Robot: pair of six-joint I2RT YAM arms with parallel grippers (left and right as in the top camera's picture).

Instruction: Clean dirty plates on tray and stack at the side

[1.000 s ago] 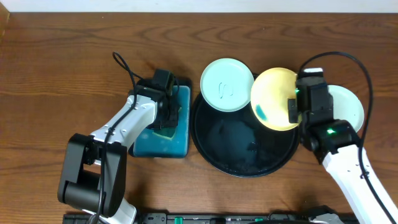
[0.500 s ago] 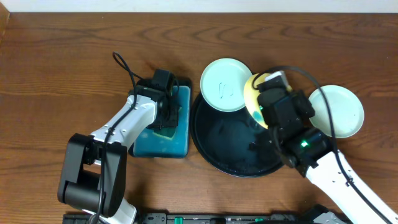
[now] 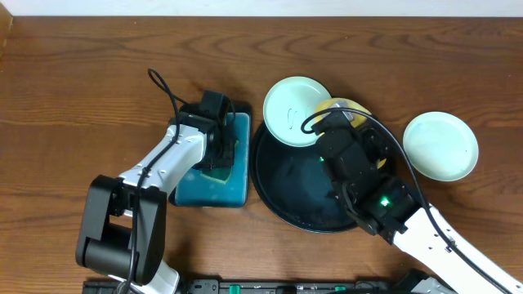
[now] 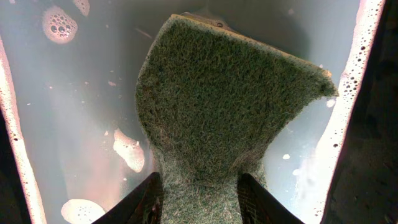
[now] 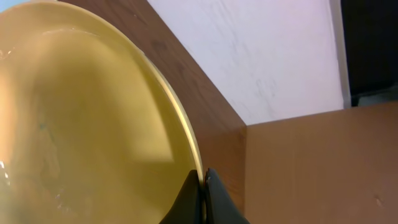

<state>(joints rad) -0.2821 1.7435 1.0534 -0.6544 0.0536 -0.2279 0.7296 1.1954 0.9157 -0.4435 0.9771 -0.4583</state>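
My right gripper [image 5: 203,186] is shut on the rim of the yellow plate [image 5: 93,124] and holds it tilted above the black tray [image 3: 282,184]; overhead only a sliver of the yellow plate [image 3: 343,106] shows behind the arm. A pale mint plate [image 3: 296,110] with faint marks leans on the tray's far left rim. Another mint plate [image 3: 441,144] lies on the table to the right of the tray. My left gripper [image 4: 199,199] is part open around a green sponge [image 4: 217,106] down in the soapy water; overhead the left gripper [image 3: 219,151] is over the teal tray.
The rectangular teal tray [image 3: 237,192] stands left of the black tray and holds foamy water [image 4: 68,93]. The left arm's cable loops over the table behind it. The table's far edge meets a white wall [image 5: 261,50].
The right arm has swung left and over the black tray, turning the yellow plate up on edge so it is mostly hidden overhead. The left arm has not moved.
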